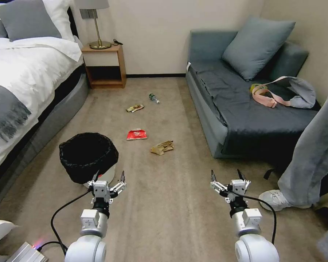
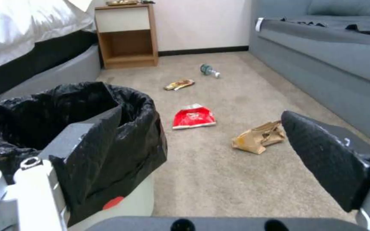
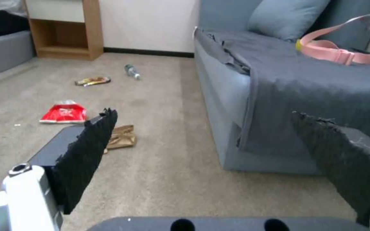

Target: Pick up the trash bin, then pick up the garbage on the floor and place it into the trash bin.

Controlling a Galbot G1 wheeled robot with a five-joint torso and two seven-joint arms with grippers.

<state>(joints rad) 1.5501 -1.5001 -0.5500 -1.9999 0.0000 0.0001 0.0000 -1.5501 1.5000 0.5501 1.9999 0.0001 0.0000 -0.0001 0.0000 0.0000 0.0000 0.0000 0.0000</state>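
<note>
Beige carpet (image 1: 178, 203) between bed (image 1: 22, 80) on robot's left and grey sofa (image 1: 244, 112) on its right. Trash bin (image 1: 88, 157), white with black bag over rim, stands upright on carpet near the bed, just ahead of left gripper (image 1: 108, 177). Left gripper fingers spread wide, holding nothing; in left wrist view one finger (image 2: 86, 150) sits right at the bin's near rim (image 2: 120, 128), contact can't be confirmed. Right gripper (image 1: 226, 175) hovers well above bare carpet near sofa front, jaws wide apart, empty.

Garbage all on floor, apart from each other: crumpled brown paper bag (image 1: 162, 147) nearest, right of bin; red-and-white snack wrapper (image 1: 136, 134) just beyond it; gold-brown wrapper (image 1: 135, 108) further on; small clear bottle (image 1: 154, 98) lying on its side, furthest, towards the wall. Wooden nightstand (image 1: 104, 65) with lamp (image 1: 94, 22) against back wall. Pink strap and grey bag (image 1: 288, 92) lie on the sofa. A person's leg (image 1: 309, 156) and white shoe at right edge.
</note>
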